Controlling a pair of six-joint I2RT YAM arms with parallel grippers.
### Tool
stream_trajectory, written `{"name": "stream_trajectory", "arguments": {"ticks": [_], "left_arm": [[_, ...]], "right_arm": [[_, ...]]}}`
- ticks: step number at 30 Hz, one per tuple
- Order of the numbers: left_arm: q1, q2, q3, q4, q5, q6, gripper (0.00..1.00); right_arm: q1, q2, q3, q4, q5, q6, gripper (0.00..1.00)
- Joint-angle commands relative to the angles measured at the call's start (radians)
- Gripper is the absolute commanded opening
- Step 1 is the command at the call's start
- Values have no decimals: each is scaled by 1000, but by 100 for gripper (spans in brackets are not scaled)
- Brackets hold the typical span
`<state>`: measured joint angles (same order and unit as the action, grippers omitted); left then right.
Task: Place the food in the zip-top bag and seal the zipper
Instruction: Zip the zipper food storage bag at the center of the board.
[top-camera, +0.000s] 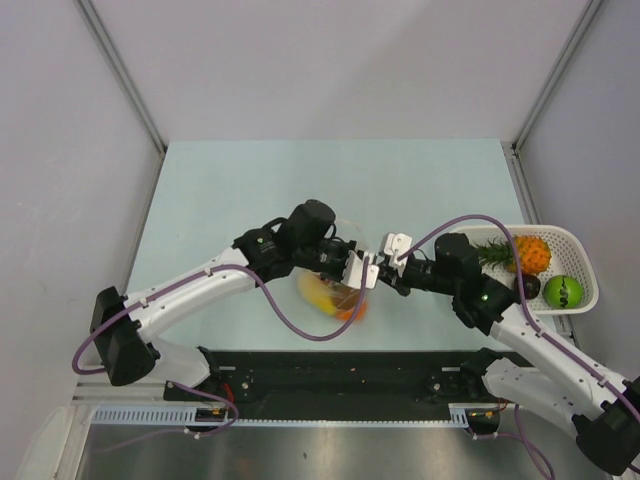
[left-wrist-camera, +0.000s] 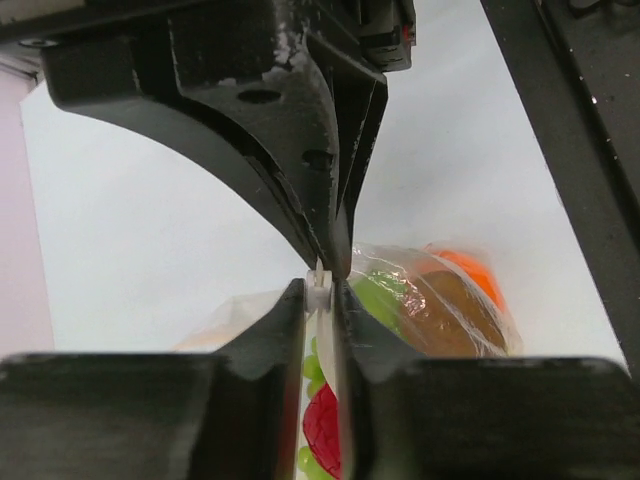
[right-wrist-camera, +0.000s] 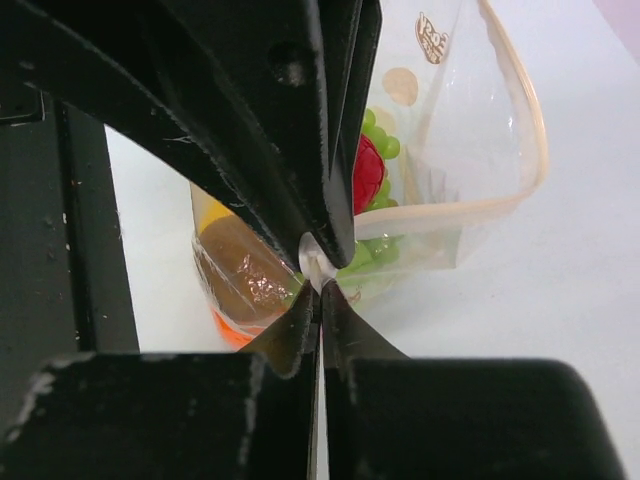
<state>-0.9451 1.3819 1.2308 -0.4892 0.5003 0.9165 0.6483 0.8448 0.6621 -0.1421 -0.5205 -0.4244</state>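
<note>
The zip-top bag (top-camera: 335, 298) is held up between the two arms, with food inside. The left wrist view shows a brown piece (left-wrist-camera: 450, 315), an orange piece (left-wrist-camera: 465, 265), green grapes (left-wrist-camera: 375, 295) and a red piece (left-wrist-camera: 322, 430). My left gripper (top-camera: 362, 272) is slightly open at the zipper (left-wrist-camera: 320, 276) at the bag's top edge. My right gripper (top-camera: 379, 270) meets it tip to tip and is shut on the same zipper (right-wrist-camera: 318, 262). In the right wrist view the bag (right-wrist-camera: 470, 150) bulges open beyond the pinch, and its whitish strip (right-wrist-camera: 470, 210) curves away.
A white slotted basket (top-camera: 583, 252) stands at the right edge of the table. It holds a pineapple (top-camera: 530, 255), a green fruit (top-camera: 563, 291) and a dark piece (top-camera: 527, 286). A black base rail (top-camera: 340, 375) runs along the near edge.
</note>
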Motion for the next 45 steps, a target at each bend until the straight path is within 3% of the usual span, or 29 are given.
{"name": "stream_trajectory", "arguments": {"ticks": [1, 2, 5, 19, 31, 34, 38, 45], "left_arm": [[-3, -23, 47, 8, 14, 2, 27], [0, -21, 44, 9, 9, 2, 34], [11, -17, 42, 1, 6, 4, 38], [5, -9, 85, 3, 61, -5, 40], [-3, 29, 96, -34, 50, 15, 24], [-3, 35, 102, -38, 47, 19, 10], [8, 34, 102, -43, 34, 28, 2], [48, 31, 76, -68, 0, 71, 0]], "right_arm": [[5, -45, -2, 64, 2, 1, 0], [4, -61, -27, 93, 1, 4, 0], [4, -108, -55, 130, 1, 10, 0], [4, -119, -65, 133, 0, 26, 0], [4, -145, -75, 180, 22, 36, 0], [5, -153, -76, 179, 27, 35, 0], [4, -165, -79, 164, 31, 32, 0], [4, -202, -82, 150, 51, 24, 0]]}}
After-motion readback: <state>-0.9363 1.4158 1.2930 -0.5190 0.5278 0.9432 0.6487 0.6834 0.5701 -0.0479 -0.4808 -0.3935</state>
